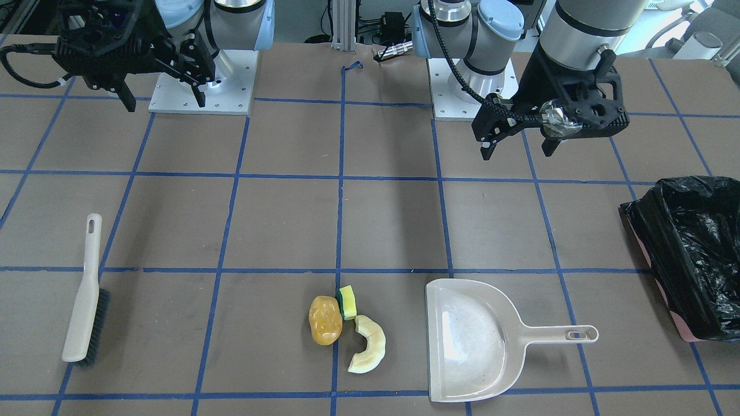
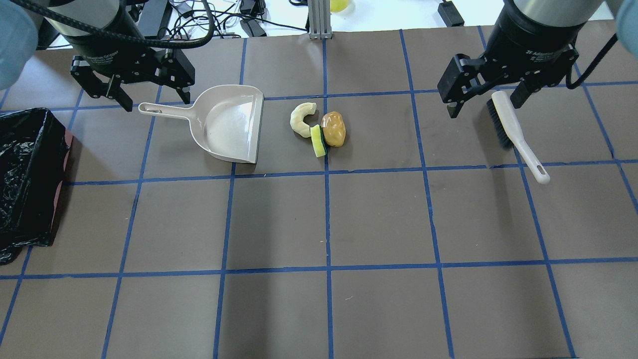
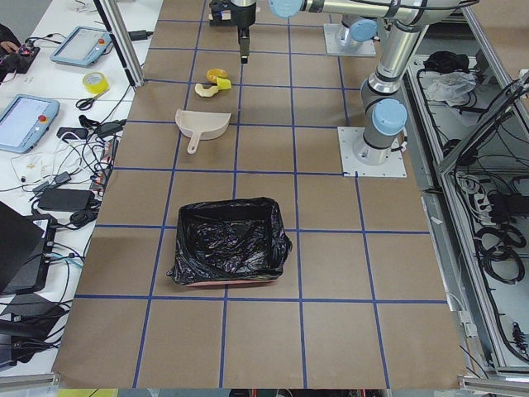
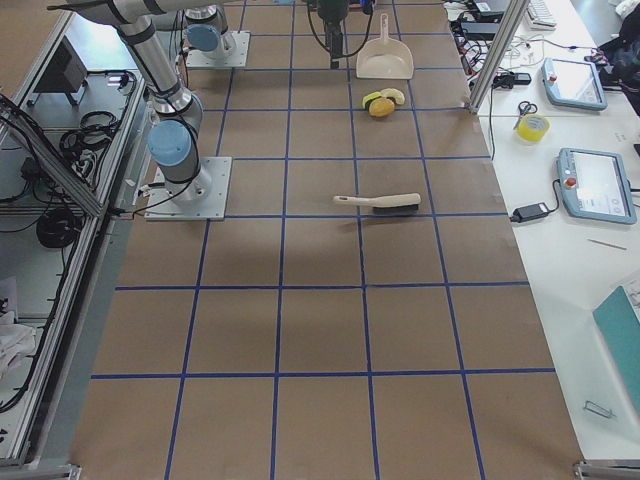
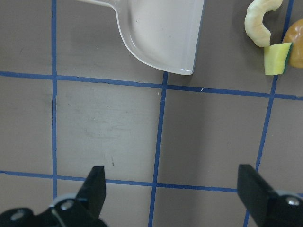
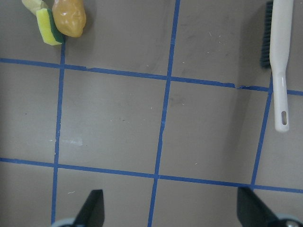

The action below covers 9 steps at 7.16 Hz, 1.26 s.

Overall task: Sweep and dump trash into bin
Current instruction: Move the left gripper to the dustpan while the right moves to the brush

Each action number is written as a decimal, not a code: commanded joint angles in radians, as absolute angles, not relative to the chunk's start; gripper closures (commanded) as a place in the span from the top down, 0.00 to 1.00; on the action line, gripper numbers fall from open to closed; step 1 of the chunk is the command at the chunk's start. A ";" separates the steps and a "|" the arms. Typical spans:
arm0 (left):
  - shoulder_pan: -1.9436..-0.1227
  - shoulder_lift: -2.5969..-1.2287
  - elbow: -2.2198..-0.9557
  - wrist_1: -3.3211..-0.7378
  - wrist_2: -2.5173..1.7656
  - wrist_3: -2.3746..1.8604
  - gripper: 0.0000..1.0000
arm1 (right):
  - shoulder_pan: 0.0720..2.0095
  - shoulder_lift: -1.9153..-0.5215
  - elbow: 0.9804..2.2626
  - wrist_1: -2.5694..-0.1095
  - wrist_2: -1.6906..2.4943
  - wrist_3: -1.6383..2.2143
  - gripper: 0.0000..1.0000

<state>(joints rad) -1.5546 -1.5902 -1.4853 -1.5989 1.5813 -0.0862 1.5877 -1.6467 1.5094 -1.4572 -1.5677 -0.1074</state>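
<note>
you're at the start, nothing picked up yet. left fingers (image 5: 97, 189) wide and empty, high over the counter (image 2: 379, 219), short of the dustpan (image 2: 229, 124). right fingers (image 6: 94, 205) the same, with the brush (image 2: 518, 134) off to one side. trash lies between the tools: lump (image 2: 334, 128), sponge (image 2: 318, 140) and slice (image 2: 300, 119) bunched together, near the dustpan mouth. bin (image 2: 25, 174) at the robot's left end. next, i'd say, you grab both handles. they lie flat, so go low. counter is brown with a blue tape grid. beyond it, a desk with a tablet (image 4: 595, 185), tape roll (image 4: 533, 127) and cables.
</note>
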 commanded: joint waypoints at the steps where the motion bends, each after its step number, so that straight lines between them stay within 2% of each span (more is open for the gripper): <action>1: -1.555 -1.579 -1.494 -1.597 1.588 -0.084 1.00 | 1.588 -1.646 1.509 -1.456 -1.568 -0.107 1.00; 4: -1.557 -1.603 -1.497 -1.605 1.589 -0.078 1.00 | 1.575 -1.641 1.511 -1.459 -1.585 -0.100 1.00; 7: -1.467 -1.633 -1.491 -1.464 1.660 0.104 1.00 | 1.409 -1.641 1.511 -1.450 -1.585 -0.290 1.00; 9: -1.401 -1.712 -1.474 -1.422 1.568 0.289 1.00 | 1.300 -1.638 1.578 -1.480 -1.610 -0.426 1.00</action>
<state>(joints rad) -1.4369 -1.6685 -1.4816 -1.4562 1.6292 0.1901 1.3683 -1.6397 1.5343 -1.4574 -1.5935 -0.3423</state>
